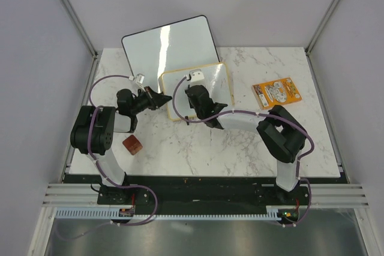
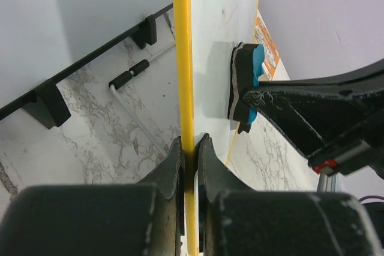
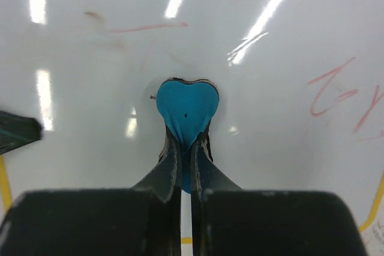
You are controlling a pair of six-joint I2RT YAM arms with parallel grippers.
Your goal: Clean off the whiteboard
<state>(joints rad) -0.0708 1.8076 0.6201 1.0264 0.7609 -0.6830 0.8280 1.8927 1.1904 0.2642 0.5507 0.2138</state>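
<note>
The small yellow-framed whiteboard (image 1: pixel 219 82) stands tilted in the middle of the table. My left gripper (image 1: pixel 162 99) is shut on its left frame edge (image 2: pixel 182 76). My right gripper (image 1: pixel 193 91) is shut on a blue heart-shaped eraser (image 3: pixel 186 107) and presses it against the board's face (image 3: pixel 96 118). The eraser also shows side-on in the left wrist view (image 2: pixel 245 82). Red scribbles (image 3: pixel 336 88) remain at the right of the board. A faint red line (image 3: pixel 147 27) sits above the eraser.
A larger black-framed whiteboard (image 1: pixel 171 43) leans behind. An orange card (image 1: pixel 276 93) lies at the right. A red-brown block (image 1: pixel 132 144) lies near the left arm. A thin white rod with black sleeves shows against the marble behind the board.
</note>
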